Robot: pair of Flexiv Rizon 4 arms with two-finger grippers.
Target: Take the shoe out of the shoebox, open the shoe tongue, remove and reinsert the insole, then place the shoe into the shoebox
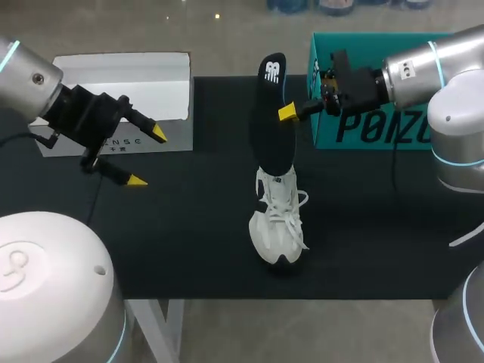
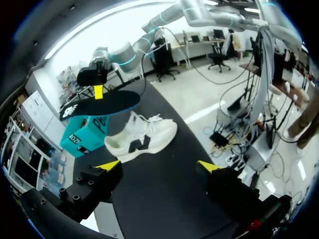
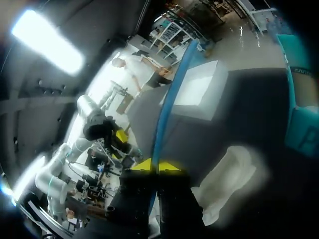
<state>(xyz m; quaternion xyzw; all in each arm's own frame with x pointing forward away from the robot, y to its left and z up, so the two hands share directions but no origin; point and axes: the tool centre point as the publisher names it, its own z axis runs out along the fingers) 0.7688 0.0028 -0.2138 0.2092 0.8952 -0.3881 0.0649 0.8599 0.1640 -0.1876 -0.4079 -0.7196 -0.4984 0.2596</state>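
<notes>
The right jaws grip the flat black insole (image 1: 271,128) above the white lace-up shoe (image 1: 278,223) on the black worktop (image 1: 189,242), while the left jaws gape wide, empty.

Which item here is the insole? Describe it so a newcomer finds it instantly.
On the black table, find the teal shoebox at far right; left of it sits a white sneaker. The insole is held over the sneaker in the jaws of the right gripper. It is the only flat, black, foot-shaped piece, white logo at its far end.
</notes>
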